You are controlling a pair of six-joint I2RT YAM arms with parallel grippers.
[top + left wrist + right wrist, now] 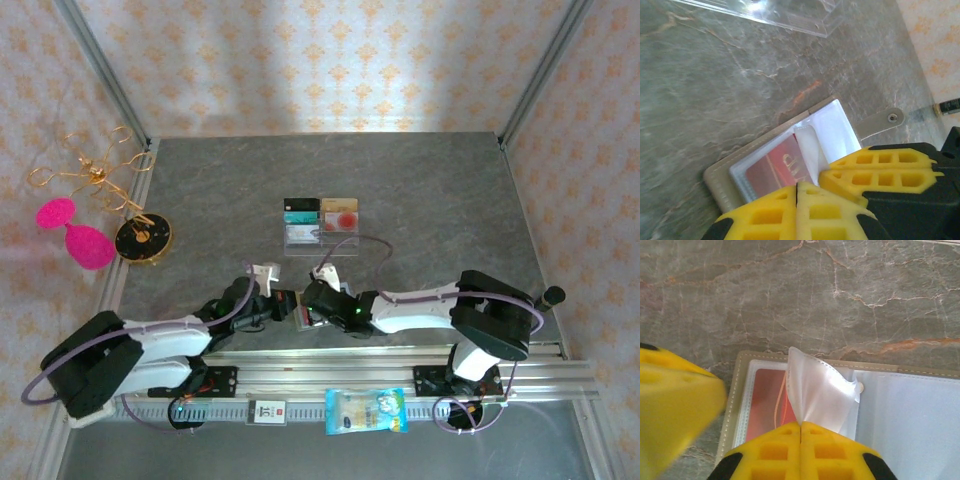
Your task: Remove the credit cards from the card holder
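The card holder (720, 181) lies open on the marble table, pale clear pockets up, its snap strap (888, 120) out to one side. A red credit card (774, 169) sits in a clear pocket (766, 401). My right gripper (801, 425) is shut on a loose clear pocket leaf (820, 390) and holds it lifted off the holder (736, 390). Close beside it, my left gripper (797, 187) is shut, its tips at the red card's pocket, with nothing visible between them. From above, both grippers (284, 303) (311, 303) meet over the holder (298, 318).
A clear acrylic tray (320, 238) behind the grippers holds a teal-and-black card (300, 210) and a tan-and-red card (340, 212). A black round dish (142, 238), pink pieces (88, 246) and a gold wire stand (90, 176) are at left. A snack packet (367, 411) lies on the near rail.
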